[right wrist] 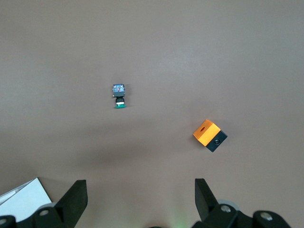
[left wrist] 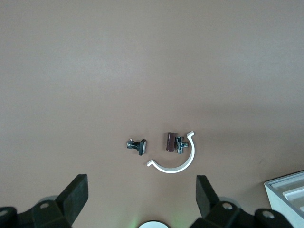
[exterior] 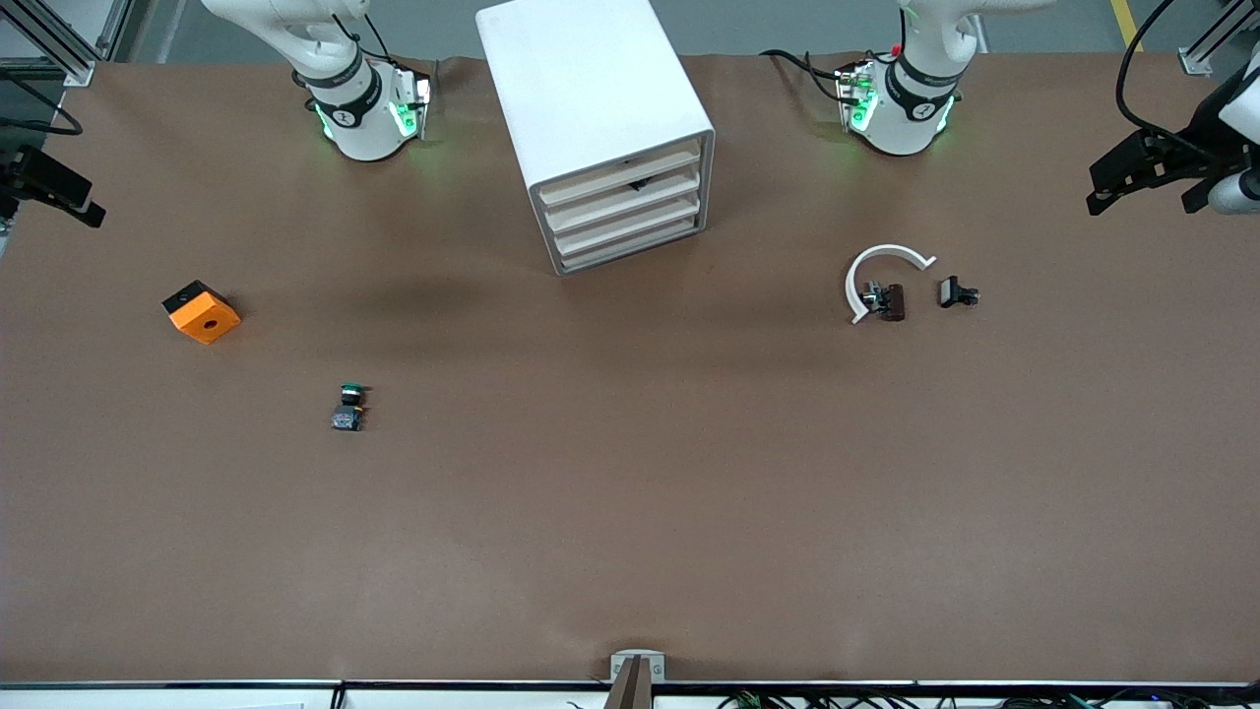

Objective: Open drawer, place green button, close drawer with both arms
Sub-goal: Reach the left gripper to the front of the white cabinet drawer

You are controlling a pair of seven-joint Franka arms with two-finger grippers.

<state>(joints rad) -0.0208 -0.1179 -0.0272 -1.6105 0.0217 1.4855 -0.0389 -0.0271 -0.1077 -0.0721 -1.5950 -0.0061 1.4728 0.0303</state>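
The white cabinet [exterior: 591, 89] stands at the middle of the table between the arm bases, with all four beige drawers shut. The drawer [exterior: 627, 222] is third from the top. The button [exterior: 347, 406], with a green cap and a dark body, lies on the brown table toward the right arm's end. It also shows in the right wrist view [right wrist: 118, 95]. My right gripper [right wrist: 140, 199] is open and empty, high over the table, well apart from the button. My left gripper [left wrist: 141, 197] is open and empty, high over the white arc [left wrist: 175, 164].
An orange cube with a hole [exterior: 202, 312] lies near the right arm's end, also seen in the right wrist view [right wrist: 209, 135]. The white arc [exterior: 881, 271] and two small black parts [exterior: 886, 300] [exterior: 957, 292] lie toward the left arm's end. A cabinet corner [left wrist: 289, 190] shows in the left wrist view.
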